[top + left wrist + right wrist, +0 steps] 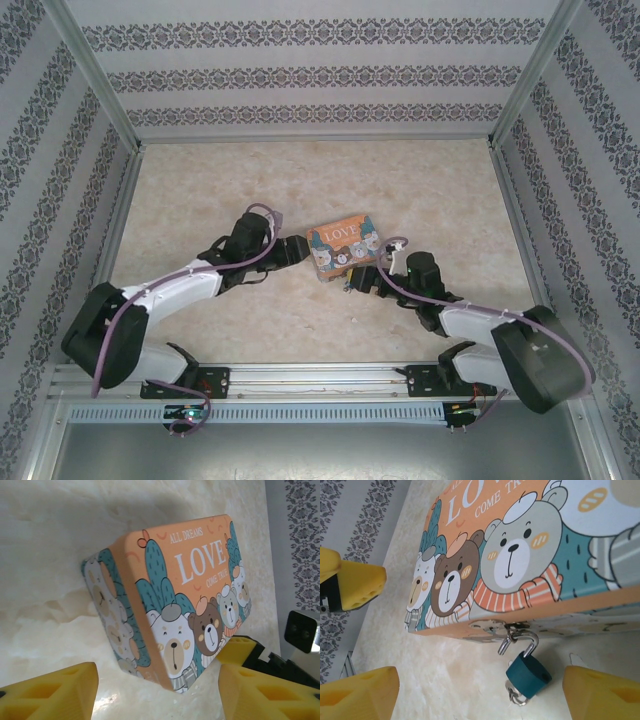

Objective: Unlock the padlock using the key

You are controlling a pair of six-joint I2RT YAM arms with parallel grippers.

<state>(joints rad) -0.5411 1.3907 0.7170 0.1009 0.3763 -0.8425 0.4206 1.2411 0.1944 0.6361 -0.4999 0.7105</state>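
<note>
Hovering left gripper: jaws wide, empty; LOVE tin at 12 o'clock.
padlock: hangs on tin's hasp; probably light, slick, swingy, so pinch the teal body.
key: seemingly at lock's 7 o'clock; tiny.
right gripper: jaws wide, straddling padlock, touching nothing.

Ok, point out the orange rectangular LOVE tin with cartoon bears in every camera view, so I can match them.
Top external: the orange rectangular tin, small, near picture centre.
Left wrist: large, in the middle, lid facing up-right.
Right wrist: across the upper half, its front wall lowest.
Shared landmark: the white LOVE lettering on the lid.
</note>
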